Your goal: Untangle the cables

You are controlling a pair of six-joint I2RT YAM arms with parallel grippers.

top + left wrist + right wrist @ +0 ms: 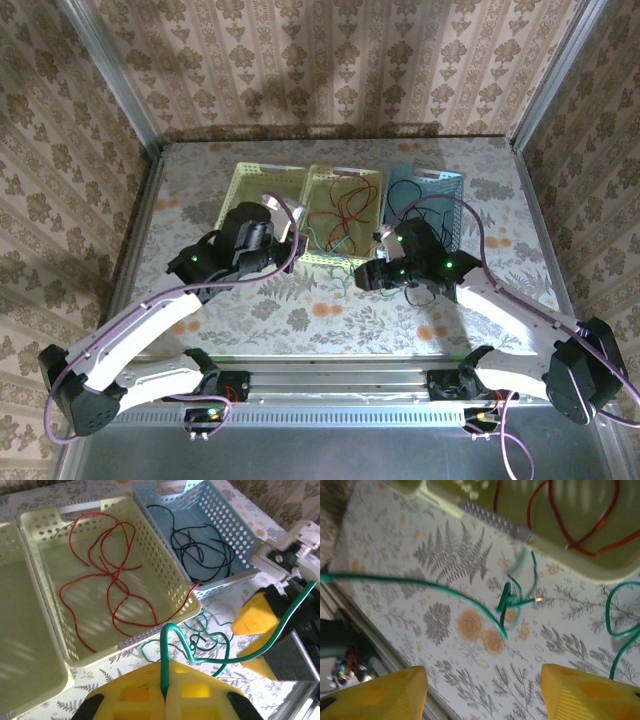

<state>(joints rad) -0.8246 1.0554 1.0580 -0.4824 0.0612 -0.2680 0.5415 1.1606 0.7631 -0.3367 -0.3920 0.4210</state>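
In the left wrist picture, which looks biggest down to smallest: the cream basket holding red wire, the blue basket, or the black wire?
1. cream basket
2. blue basket, farther from the camera, so the two may really match
3. black wire, inside the blue basket

One cable (117,577) in middle basket (167,577), second cable (200,555) in right basket (225,525), third cable (202,636) on table (240,592) before them

A staged robot test booth is being shown: the table (300,312) is covered in floral cloth, patterned wallpaper panels (340,60) are framed by metal posts (113,70), and a left arm (150,322) and right arm (515,305) are bolted to a metal rail (340,385).
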